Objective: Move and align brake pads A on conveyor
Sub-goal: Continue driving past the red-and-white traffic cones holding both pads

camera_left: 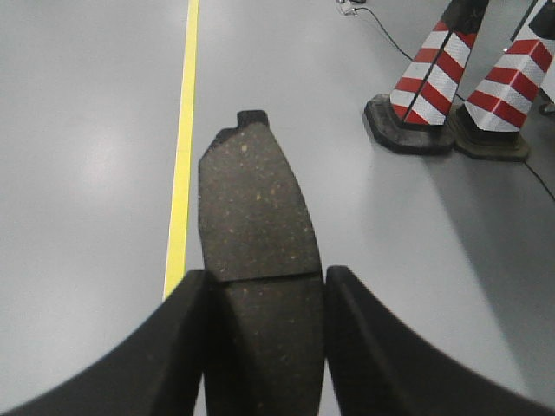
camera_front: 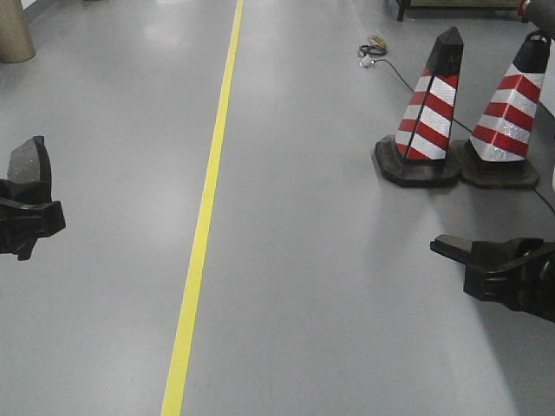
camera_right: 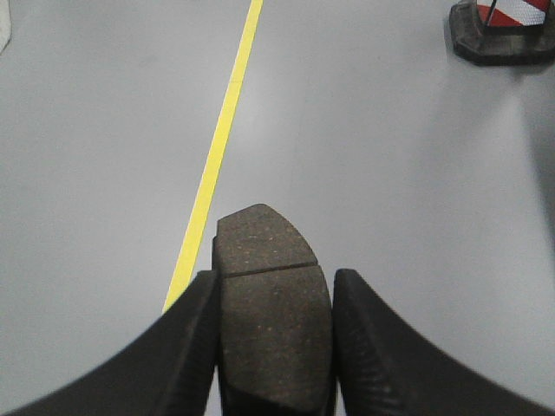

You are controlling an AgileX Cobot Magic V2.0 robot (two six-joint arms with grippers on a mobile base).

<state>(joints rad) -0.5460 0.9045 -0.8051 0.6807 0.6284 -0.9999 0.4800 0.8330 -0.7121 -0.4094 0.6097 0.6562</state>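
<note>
Grey glossy floor [camera_front: 312, 286] with a yellow line [camera_front: 206, 208] running from near to far, left of centre. At far right stand two cones [camera_front: 431, 113] striped red and white, side by side, bases touching. A thin black cable [camera_front: 390, 68] trails behind them.

The brake pads [camera_left: 256, 225] looked matt, grainy and speckled, the gripper fingers [camera_right: 381, 347] were dull black, perhaps plastic, and the grey floor [camera_front: 303, 260] showed a soft sheen.
</note>
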